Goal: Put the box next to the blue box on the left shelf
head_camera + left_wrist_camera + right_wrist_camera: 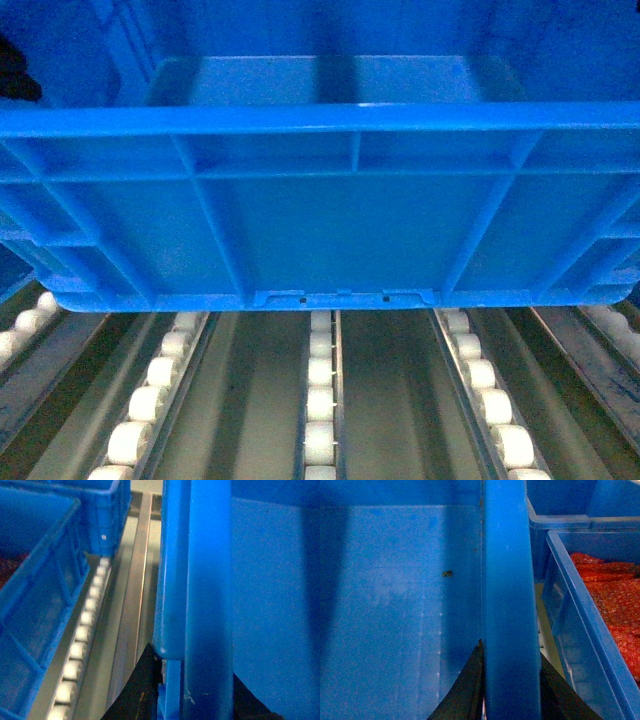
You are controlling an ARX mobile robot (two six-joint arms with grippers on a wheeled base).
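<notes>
The box (340, 230), a big bright-blue ribbed crate, fills the head view over the left shelf's roller rails (320, 400); whether it rests on them I cannot tell. My left gripper (192, 662) is shut on the box's left rim (207, 580), with one black finger (140, 690) outside. My right gripper (511, 652) is shut on the right rim (510, 580), its black fingers (465, 690) on both sides of it. A blue box (40, 605) stands to the left across a rail of white rollers (80, 640). Part of my left gripper shows in the head view.
A second blue crate (105, 515) stands behind the left one. On the right, close to the held rim, are two more blue crates (580, 620), the nearer one holding red bubble wrap (615, 595). Grey shelf rails (132, 595) run between the crates.
</notes>
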